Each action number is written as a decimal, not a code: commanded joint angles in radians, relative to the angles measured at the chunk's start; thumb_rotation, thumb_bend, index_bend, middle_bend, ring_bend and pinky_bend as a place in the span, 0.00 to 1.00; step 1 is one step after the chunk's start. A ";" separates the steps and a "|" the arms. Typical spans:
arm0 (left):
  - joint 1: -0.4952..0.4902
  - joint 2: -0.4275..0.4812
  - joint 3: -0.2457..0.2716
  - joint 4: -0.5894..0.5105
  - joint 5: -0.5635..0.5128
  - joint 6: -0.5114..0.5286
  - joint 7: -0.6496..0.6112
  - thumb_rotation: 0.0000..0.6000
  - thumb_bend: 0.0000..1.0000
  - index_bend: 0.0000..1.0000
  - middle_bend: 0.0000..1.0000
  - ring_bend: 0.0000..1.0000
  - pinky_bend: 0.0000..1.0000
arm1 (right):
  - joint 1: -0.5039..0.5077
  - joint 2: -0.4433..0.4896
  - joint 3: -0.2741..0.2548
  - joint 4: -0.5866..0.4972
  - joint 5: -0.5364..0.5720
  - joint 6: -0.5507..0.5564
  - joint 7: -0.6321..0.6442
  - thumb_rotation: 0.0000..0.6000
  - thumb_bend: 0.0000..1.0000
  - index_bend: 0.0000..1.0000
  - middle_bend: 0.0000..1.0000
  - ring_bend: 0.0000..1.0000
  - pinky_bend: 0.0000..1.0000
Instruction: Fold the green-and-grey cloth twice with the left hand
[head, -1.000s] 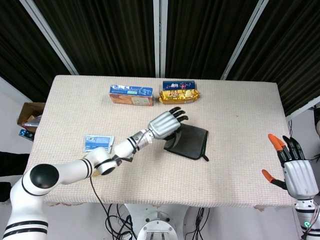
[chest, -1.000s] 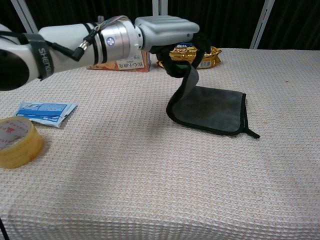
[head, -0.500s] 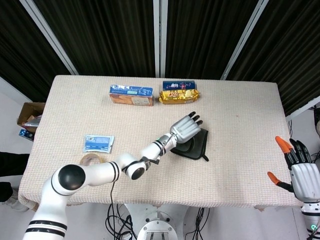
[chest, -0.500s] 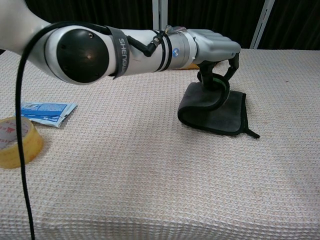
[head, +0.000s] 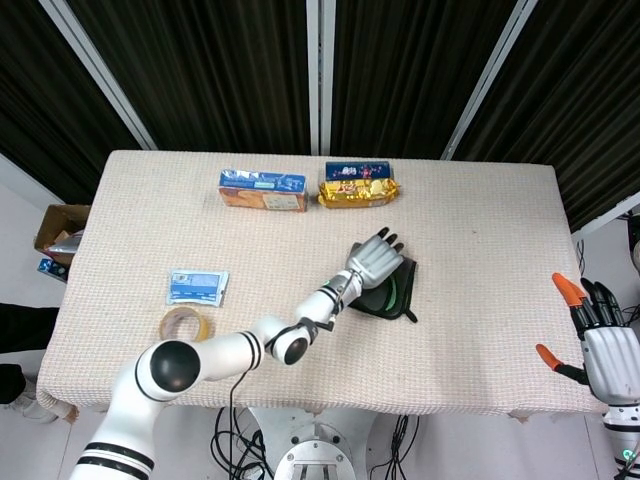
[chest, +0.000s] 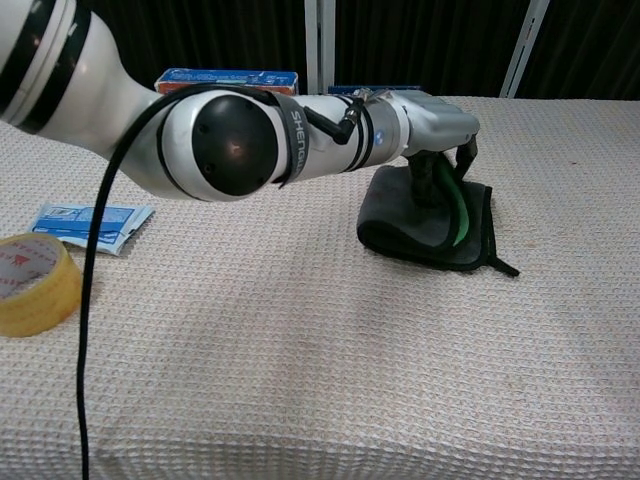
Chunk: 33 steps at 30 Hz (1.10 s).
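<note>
The dark grey cloth (head: 397, 296) with its green edge lies doubled over right of the table's middle; in the chest view the cloth (chest: 400, 215) shows a rounded fold on its left side. My left hand (head: 375, 258) is right on top of it, palm down. In the chest view the left hand (chest: 432, 124) has its fingers reaching down onto the top layer, where the green edge curves up between them, still pinched. My right hand (head: 598, 345) hangs off the table's front right corner, fingers spread, holding nothing.
A blue-and-orange box (head: 263, 190) and a yellow snack packet (head: 358, 188) lie along the far edge. A blue sachet (head: 196, 286) and a tape roll (head: 184, 325) sit at the front left. My left arm (chest: 230, 140) crosses the chest view.
My left hand has carried the raised cloth edge rightward and down over the rest, so the cloth went from half lifted to folded over. The right hand sank slightly.
</note>
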 joint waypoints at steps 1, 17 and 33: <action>0.010 -0.009 -0.028 -0.009 -0.003 0.042 -0.029 1.00 0.02 0.15 0.15 0.11 0.10 | -0.001 0.000 0.001 -0.001 0.001 0.001 0.000 1.00 0.09 0.04 0.13 0.00 0.00; 0.169 0.123 -0.021 -0.198 -0.033 0.222 -0.035 1.00 0.00 0.14 0.14 0.11 0.10 | 0.008 -0.007 0.006 0.010 -0.007 -0.005 0.013 1.00 0.09 0.04 0.13 0.00 0.00; 0.698 0.652 0.174 -0.623 0.156 0.699 -0.187 1.00 0.00 0.19 0.14 0.11 0.11 | 0.018 0.017 0.013 0.074 0.042 -0.048 0.100 1.00 0.13 0.04 0.13 0.00 0.00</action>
